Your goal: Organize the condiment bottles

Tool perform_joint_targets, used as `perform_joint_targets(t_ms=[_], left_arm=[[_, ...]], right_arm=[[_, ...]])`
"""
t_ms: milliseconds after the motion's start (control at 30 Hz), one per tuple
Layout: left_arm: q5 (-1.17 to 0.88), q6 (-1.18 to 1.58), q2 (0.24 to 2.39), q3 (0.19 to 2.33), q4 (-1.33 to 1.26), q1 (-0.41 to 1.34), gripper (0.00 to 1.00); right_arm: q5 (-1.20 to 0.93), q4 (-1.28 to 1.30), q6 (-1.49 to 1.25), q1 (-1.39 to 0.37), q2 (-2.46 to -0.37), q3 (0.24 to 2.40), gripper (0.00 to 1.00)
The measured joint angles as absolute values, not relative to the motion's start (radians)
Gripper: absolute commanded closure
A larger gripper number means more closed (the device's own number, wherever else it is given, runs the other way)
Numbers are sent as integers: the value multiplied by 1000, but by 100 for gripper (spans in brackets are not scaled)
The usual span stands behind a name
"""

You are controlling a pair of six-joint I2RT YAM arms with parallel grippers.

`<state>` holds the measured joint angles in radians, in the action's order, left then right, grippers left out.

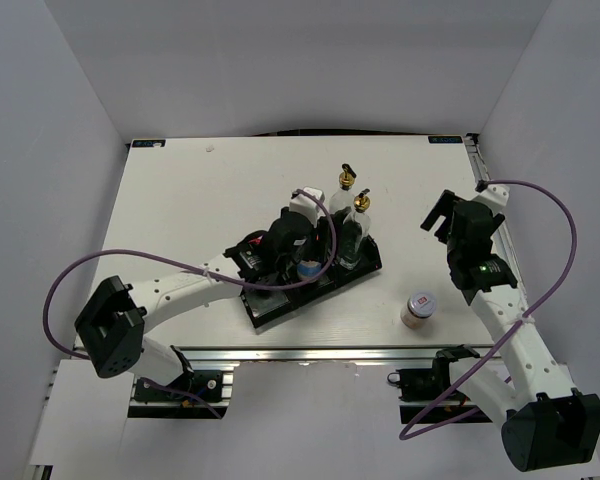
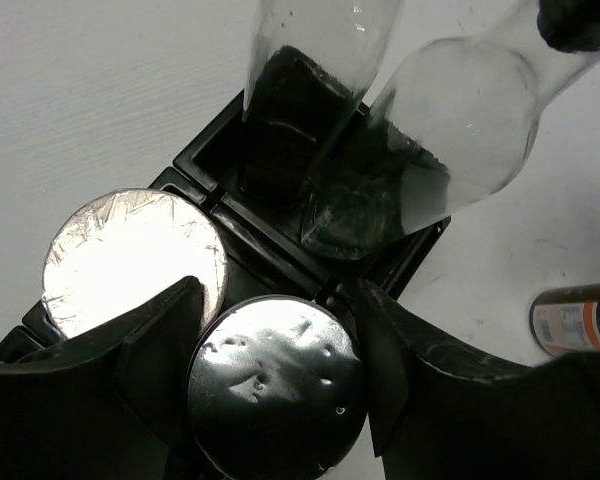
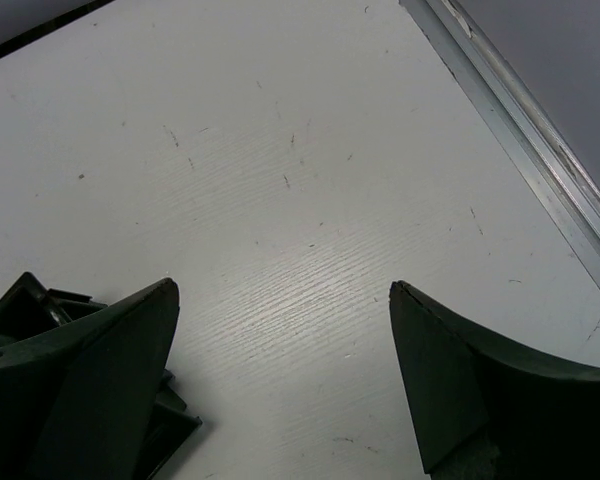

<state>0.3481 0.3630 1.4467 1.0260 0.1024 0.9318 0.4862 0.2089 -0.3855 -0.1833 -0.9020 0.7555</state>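
Note:
My left gripper [image 1: 298, 250] hovers over the black tray [image 1: 265, 310]. In the left wrist view its jaws [image 2: 280, 292] are shut on the silver cap of a shaker [image 2: 275, 385], which shows from above too [image 1: 308, 268]. A second silver-capped shaker [image 2: 130, 260] stands in the tray beside it. Two clear glass bottles [image 1: 348, 190] [image 1: 360, 215] with gold spouts stand in the tray's right end [image 2: 310, 90] [image 2: 450, 140]. A brown jar [image 1: 417, 308] stands on the table right of the tray [image 2: 575, 318]. My right gripper [image 1: 438, 212] is open and empty above bare table [image 3: 280, 290]. I cannot make out a third shaker.
The tray's corner [image 3: 40, 310] shows at the left of the right wrist view. The table's metal right edge [image 3: 540, 160] runs close to my right gripper. White walls enclose the table on three sides.

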Motion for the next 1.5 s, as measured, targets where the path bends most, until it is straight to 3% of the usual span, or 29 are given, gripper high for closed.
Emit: perform_joint_targets(t_ms=[100, 233, 267, 367, 467, 600, 667, 700, 833, 1500], left_arm=[[359, 362, 1447, 1004, 54, 933, 75], [365, 363, 1447, 987, 18, 934, 68], [367, 364, 1447, 986, 15, 934, 59], [374, 365, 1447, 981, 6, 936, 45], [380, 369, 1447, 977, -1, 937, 44], [386, 379, 1447, 972, -9, 937, 35], [387, 384, 1447, 971, -11, 937, 28], [389, 387, 1447, 971, -11, 938, 15], [398, 392, 1447, 971, -15, 938, 2], [383, 359, 1443, 1096, 139, 937, 2]], right_arm=[[477, 212, -385, -183, -902, 749, 10], [464, 213, -385, -183, -902, 748, 11], [463, 214, -385, -183, -902, 746, 11], [452, 218, -386, -183, -902, 742, 11], [438, 231, -386, -183, -894, 737, 11], [427, 238, -386, -183, -885, 736, 11], [419, 240, -386, -183, -884, 736, 11], [414, 242, -386, -183, -884, 736, 11], [406, 257, -386, -183, -883, 736, 11], [248, 432, -394, -183, -812, 736, 11]])
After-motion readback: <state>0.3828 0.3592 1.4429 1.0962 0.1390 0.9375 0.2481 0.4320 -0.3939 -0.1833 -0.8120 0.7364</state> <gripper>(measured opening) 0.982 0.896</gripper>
